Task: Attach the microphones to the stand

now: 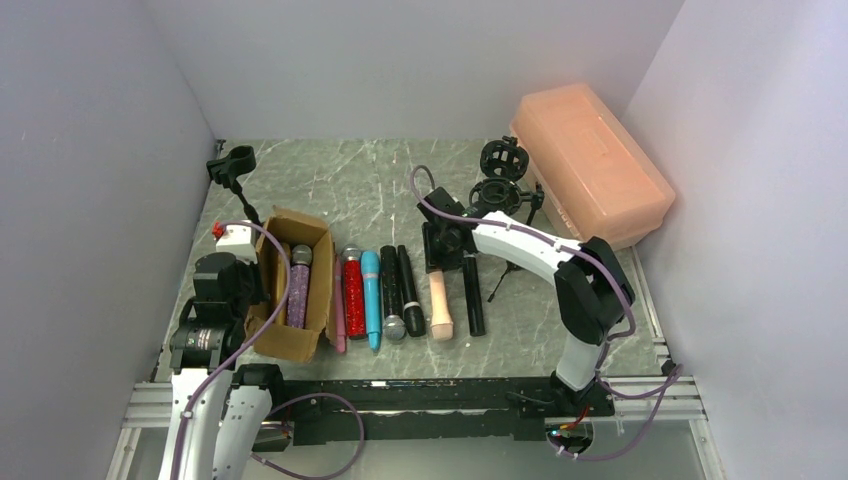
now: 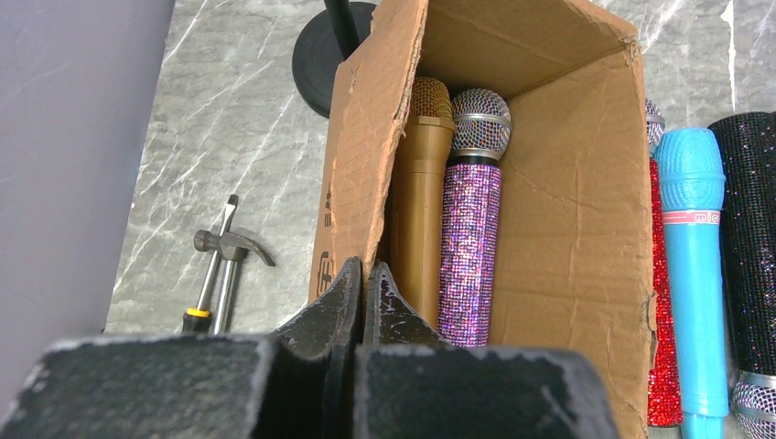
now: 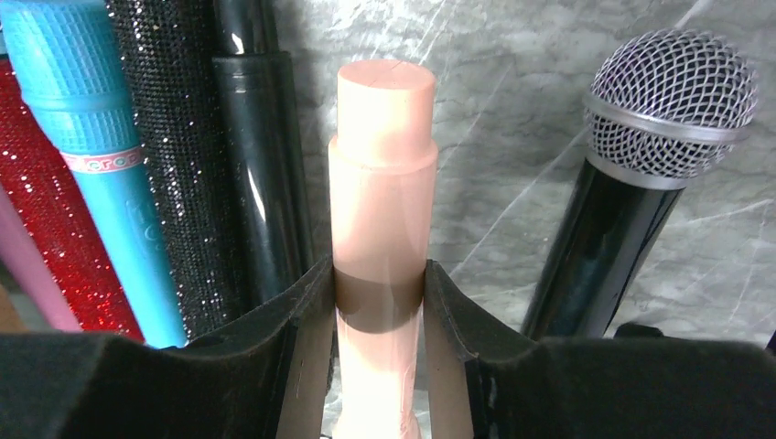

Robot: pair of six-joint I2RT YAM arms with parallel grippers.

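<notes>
Peach microphone (image 3: 382, 165): clamped between the two fingers of the right gripper (image 3: 378, 293). Its flat-capped end points straight ahead of the fingertips, and it lies along the marbled table (image 3: 512, 137).
Right fingers: pressed on the peach barrel from either side, with no gap showing.
Left of the right fingers: a glossy black microphone (image 3: 261, 165) lies just beside the peach one. Next come a black glitter microphone (image 3: 174, 155), a blue microphone (image 3: 91, 137), a red glitter microphone (image 3: 46, 210) and a sliver of a pink microphone (image 3: 27, 265), all side by side.
Right of the right fingers: a black microphone with a silver mesh head (image 3: 631, 183), apart from the peach one and angled away from it.
Left gripper (image 2: 363, 288): fingers closed on the left wall of the cardboard box (image 2: 567, 229), its thin edge pinched between their tips.
Ahead of the left fingers: a gold microphone (image 2: 421, 183) and a purple glitter microphone (image 2: 471, 229) lie touching inside the box, heads at the far end.
Left of the left fingers: a small hammer (image 2: 233, 244) and a screwdriver (image 2: 194, 320) on the table, outside the box.
Stands: a clip stand (image 1: 232, 165) stands beyond the box. A shock-mount stand (image 1: 493, 195) with another shock mount (image 1: 502, 155) behind it stands beyond the right fingers — well apart from the row of microphones.
Orange plastic case (image 1: 590, 165): at the far right, just past the shock mounts.
</notes>
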